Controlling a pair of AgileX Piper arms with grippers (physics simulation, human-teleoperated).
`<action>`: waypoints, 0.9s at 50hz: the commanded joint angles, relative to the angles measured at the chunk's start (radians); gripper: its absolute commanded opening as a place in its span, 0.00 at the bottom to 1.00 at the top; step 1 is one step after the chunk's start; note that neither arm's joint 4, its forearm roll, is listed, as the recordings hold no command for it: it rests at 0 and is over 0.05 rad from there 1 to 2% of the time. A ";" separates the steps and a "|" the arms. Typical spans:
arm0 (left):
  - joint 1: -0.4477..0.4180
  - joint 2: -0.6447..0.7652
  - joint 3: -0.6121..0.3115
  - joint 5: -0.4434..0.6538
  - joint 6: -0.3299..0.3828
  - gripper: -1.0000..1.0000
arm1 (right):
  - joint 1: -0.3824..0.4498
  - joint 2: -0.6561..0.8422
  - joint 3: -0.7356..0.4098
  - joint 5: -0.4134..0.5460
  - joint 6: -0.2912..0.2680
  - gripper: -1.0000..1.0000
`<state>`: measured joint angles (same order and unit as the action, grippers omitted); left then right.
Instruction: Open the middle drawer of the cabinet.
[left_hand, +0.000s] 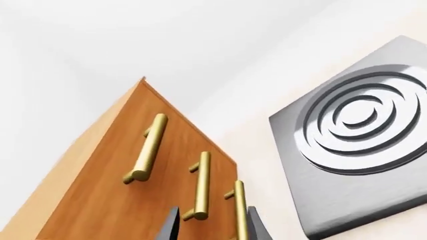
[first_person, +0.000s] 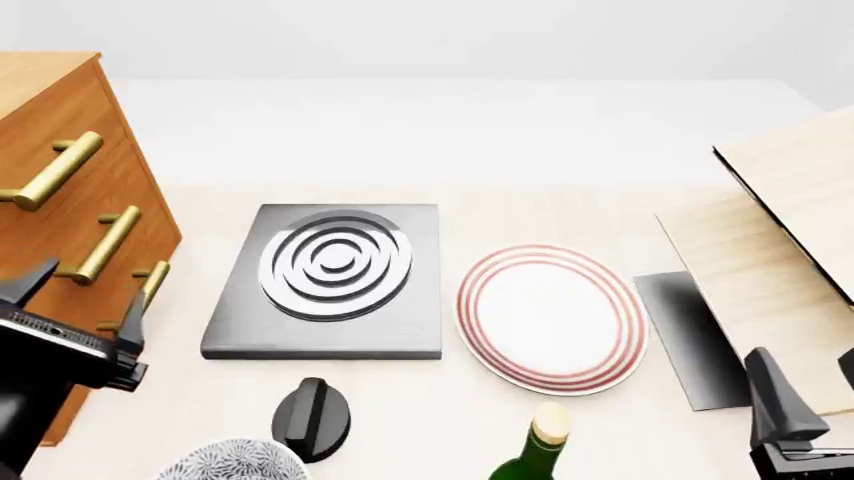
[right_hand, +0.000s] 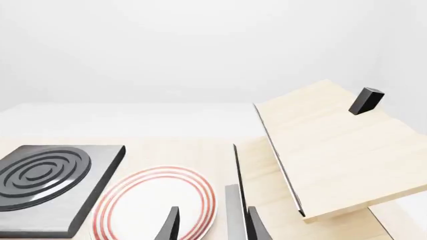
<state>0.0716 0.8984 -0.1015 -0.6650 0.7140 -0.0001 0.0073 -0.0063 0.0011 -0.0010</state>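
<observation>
Both jaws stand parted with nothing between them. The left gripper (first_person: 80, 305) hangs at the table's (first_person: 561, 215) left edge, just in front of the cabinet (first_person: 60, 120), its dark fingers (first_person: 131, 322) close to the lowest brass handle but not closed on it; whether they touch it cannot be told. In the left wrist view the left gripper's fingertips (left_hand: 172, 225) straddle that lowest handle's line, and the cabinet front rises beyond them.

The cabinet stands at the table's left edge, front face turned toward the centre of the surface. The middle drawer (first_person: 134, 195) sits flush with the top drawer (first_person: 94, 120) and the bottom drawer (first_person: 167, 250); all three fronts lie in one plane. Its handle (first_person: 104, 243) lies between the other two, just beyond the left gripper.

The right gripper (first_person: 807, 395) hangs at the near right corner, above a dark grey mat (first_person: 687, 335) and beside the pale wood boards (first_person: 787, 230) that slope along the right edge.

Between the arms, a grey hob plate (first_person: 334, 280) with concentric rings lies left of centre, near the cabinet. A white plate (first_person: 551, 318) with red rings lies just beside it. Along the near edge: a black knob (first_person: 311, 415), a patterned bowl (first_person: 234, 462), a green bottle (first_person: 534, 450).
</observation>
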 joint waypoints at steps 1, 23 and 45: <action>0.020 0.204 0.041 -0.211 0.032 1.00 | 0.000 0.005 -0.005 -0.001 0.000 1.00; 0.097 0.394 -0.007 -0.370 0.100 1.00 | 0.000 0.006 -0.005 -0.001 0.000 1.00; 0.159 0.563 -0.079 -0.461 0.137 1.00 | 0.000 0.005 -0.005 -0.001 0.000 1.00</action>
<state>0.2055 1.3685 -0.1462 -1.0747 0.8269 0.0002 0.0128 -0.0112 0.0004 -0.0010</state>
